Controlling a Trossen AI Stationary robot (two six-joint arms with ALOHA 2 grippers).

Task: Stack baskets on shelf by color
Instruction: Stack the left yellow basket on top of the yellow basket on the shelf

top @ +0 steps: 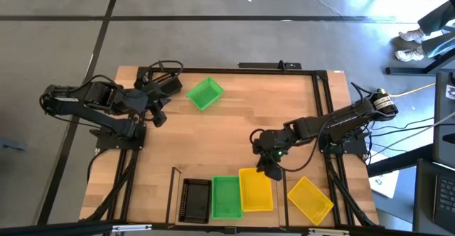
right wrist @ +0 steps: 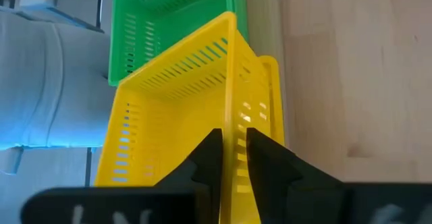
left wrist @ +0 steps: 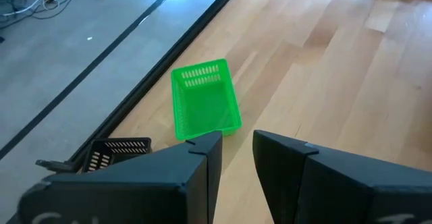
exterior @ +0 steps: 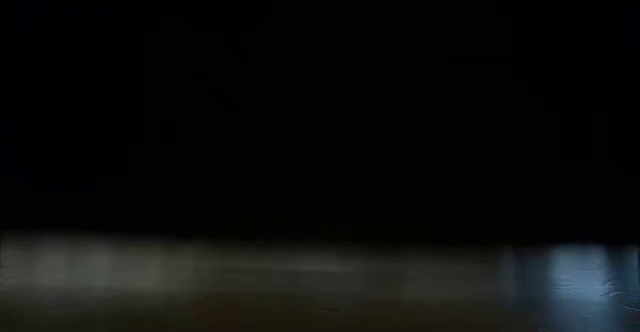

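On the shelf (top: 174, 193) at the table's near edge a black basket (top: 197, 199), a green basket (top: 226, 197) and a yellow basket (top: 256, 190) stand side by side. The yellow basket (right wrist: 175, 109) sits in another yellow one whose rim (right wrist: 271, 82) shows beside it. My right gripper (right wrist: 233, 150) is open at this basket's far right wall, one finger inside and one outside, a narrow gap on each side. My left gripper (left wrist: 236, 160) hangs open at the far left, above and short of a loose green basket (left wrist: 202, 102) lying on the table.
A second loose yellow basket (top: 311, 199) lies on the table right of the shelf. A black perforated basket (left wrist: 118, 153) shows at the table's far left edge, under my left arm. The middle of the wooden tabletop (top: 234, 129) is bare. The low view is dark.
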